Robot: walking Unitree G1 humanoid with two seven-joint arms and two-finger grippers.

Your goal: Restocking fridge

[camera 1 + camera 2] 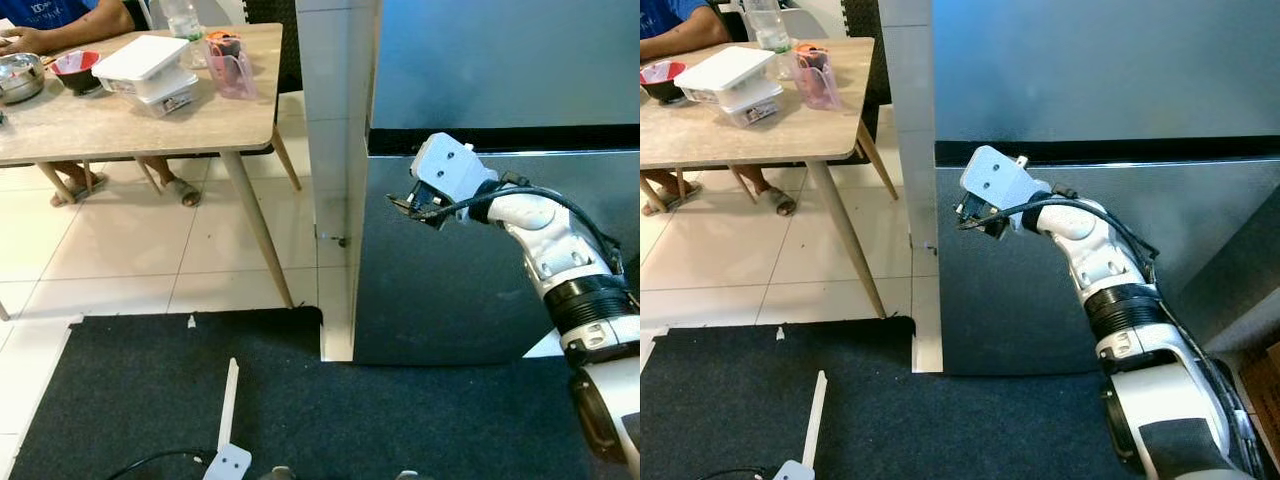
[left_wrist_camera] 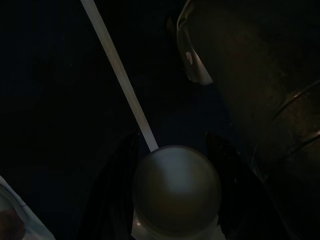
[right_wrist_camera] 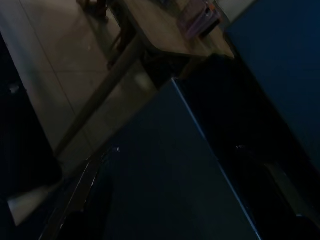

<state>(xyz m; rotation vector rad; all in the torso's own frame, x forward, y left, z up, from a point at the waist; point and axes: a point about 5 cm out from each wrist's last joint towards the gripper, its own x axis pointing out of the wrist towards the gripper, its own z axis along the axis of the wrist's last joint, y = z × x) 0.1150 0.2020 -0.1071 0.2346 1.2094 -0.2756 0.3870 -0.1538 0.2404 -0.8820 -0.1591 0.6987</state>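
Right gripper (image 1: 400, 205) reaches across the fridge (image 1: 480, 250) front toward its 9 o'clock edge, just under the dark seam between the upper and lower doors, presumably seeking a grip to pull the lower door open; whether its fingers are spread or closed cannot be told. At 10 o'clock stands a table (image 1: 120, 125) with white boxes (image 1: 145, 65), where a person sits.

From the right eye, the arm bends up from 5 o'clock, wrist level with the seam.

Left wrist view, dim: the left gripper (image 2: 175, 165) hangs low, fingers clasping a round-topped bottle (image 2: 176, 187), likely stock for the fridge.

Right wrist view: the fridge edge (image 3: 210, 150) runs close ahead.
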